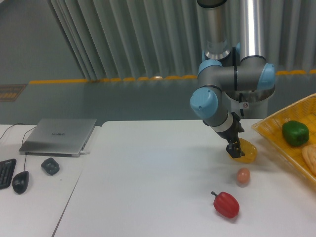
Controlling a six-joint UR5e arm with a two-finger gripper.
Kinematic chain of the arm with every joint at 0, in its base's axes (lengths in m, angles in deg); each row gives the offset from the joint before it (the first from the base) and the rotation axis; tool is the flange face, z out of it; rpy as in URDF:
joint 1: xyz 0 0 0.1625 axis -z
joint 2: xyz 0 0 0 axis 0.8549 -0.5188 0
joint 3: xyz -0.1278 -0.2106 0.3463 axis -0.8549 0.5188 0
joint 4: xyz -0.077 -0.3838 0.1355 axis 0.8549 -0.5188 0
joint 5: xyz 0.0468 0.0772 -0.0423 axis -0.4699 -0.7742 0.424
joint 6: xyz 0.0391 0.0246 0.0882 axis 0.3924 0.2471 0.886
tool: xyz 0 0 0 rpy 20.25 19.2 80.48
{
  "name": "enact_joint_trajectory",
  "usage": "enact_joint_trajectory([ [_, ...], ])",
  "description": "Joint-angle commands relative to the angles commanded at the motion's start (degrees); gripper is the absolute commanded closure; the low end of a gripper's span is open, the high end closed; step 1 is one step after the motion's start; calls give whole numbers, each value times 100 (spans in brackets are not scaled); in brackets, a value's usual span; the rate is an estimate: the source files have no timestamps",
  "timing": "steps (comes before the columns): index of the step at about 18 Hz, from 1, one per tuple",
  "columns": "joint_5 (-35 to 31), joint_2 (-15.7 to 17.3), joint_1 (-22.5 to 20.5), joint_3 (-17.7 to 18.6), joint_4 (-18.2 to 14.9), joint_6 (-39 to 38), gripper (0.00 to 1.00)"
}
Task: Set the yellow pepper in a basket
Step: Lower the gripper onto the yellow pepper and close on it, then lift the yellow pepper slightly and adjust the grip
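The hand (233, 149) was at the yellow pepper (245, 153), though whether it had hold of it was unclear, and the basket (276, 143) sat close by on its right.

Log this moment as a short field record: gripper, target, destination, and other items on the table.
gripper: gripper at the yellow pepper; grasp state unclear
target: yellow pepper at the gripper, outside the basket
destination: basket at right edge, holding the green pepper
other items: red pepper nearest the camera; small egg-like object between it and the yellow pepper
side desk: laptop, mouse
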Motion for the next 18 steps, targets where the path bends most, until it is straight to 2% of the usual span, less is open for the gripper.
enact_joint_trajectory([
  [5,-70,-35,0,-9,194,-87,0],
  [9,-474,-123,132,-9,194,-105,0],
  [18,-510,-132,193,-18,194,-123,0],
])
